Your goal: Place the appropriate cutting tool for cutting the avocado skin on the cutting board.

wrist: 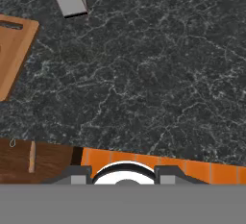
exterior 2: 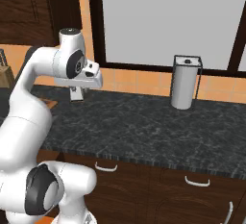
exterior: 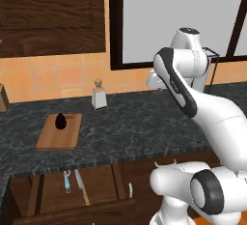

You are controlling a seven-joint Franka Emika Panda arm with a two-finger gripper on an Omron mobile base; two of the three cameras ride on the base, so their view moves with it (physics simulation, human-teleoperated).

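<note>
The knife lies in the open drawer below the desk, beside a blue peeler. The avocado sits on the cutting board. The claw hangs over bare desk; I cannot tell whether its fingers are apart.

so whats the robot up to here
Nothing is being handled yet. The avocado sits on the board on the dark counter. The knife lies in the open drawer below, beside a blue peeler. The arm is raised over the counter near a small bottle, far from the drawer.
</note>
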